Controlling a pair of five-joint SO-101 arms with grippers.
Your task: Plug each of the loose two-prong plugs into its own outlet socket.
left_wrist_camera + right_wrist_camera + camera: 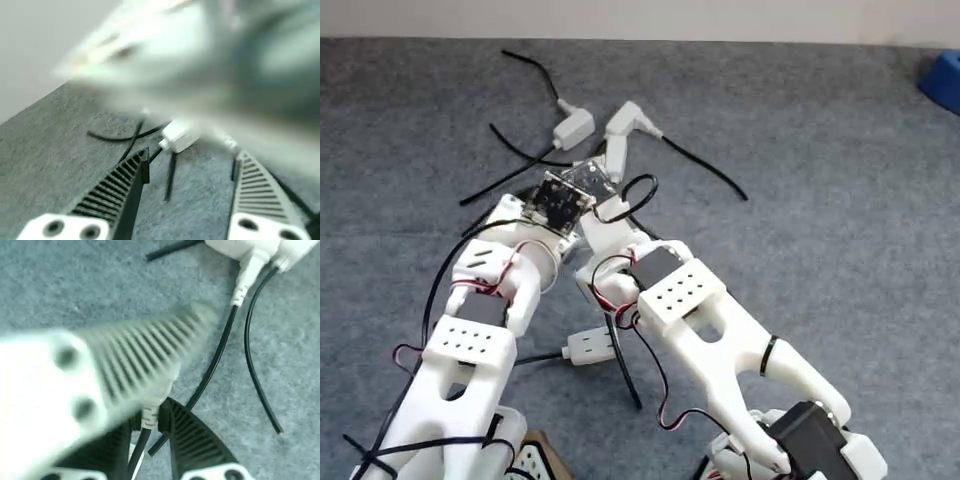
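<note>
The left arm (470,345) and right arm (700,305) lean forward. The left claw (192,156) is part open (fingers some way apart). Just beside it, the right claw (151,412) pinches the tail of a plug (148,421).

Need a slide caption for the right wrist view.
Right gripper shut on a cord over carpet, a white ribbed finger across the front; white connectors and black cords beyond.

A grey carpet-like table covering (840,200) runs back to a pale wall (720,18), with a blue object (942,82) at the far right edge and a brown scrap (545,455) at the near edge.
</note>
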